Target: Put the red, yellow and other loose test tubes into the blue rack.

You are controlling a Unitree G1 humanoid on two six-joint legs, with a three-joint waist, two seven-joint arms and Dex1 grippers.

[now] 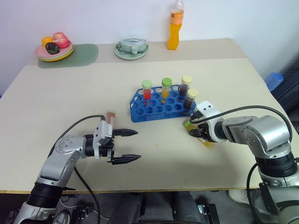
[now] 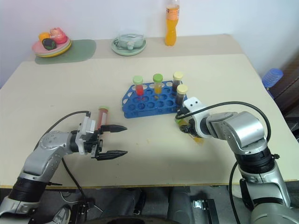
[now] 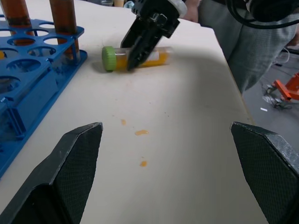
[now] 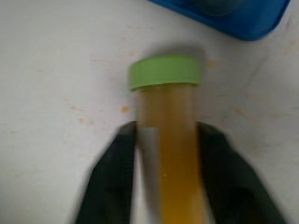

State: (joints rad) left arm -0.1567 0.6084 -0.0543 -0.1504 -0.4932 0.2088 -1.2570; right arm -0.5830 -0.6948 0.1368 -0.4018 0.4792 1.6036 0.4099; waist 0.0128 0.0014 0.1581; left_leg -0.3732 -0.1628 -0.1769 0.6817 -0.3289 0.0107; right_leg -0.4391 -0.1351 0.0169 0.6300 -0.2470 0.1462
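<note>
The blue rack (image 1: 159,108) stands mid-table and holds several upright tubes: red, yellow and two brown. On the table just right of the rack lies a yellow test tube (image 4: 174,154) with a green cap (image 4: 164,72). My right gripper (image 1: 196,132) points down and is shut on its body, one finger on each side. The red test tube (image 1: 110,117) lies on the table to the left of the rack, behind my left gripper (image 1: 137,145). That gripper is open and level, with nothing between its fingers (image 3: 74,161), and points right toward the yellow tube (image 3: 145,58).
A tall orange drink bottle (image 1: 175,25) stands at the table's far edge, beside a pale bowl (image 1: 131,48). A plate of fruit (image 1: 54,48) sits on a green mat (image 1: 81,53) at the far left. Off the table's right edge is a blue object (image 1: 274,80).
</note>
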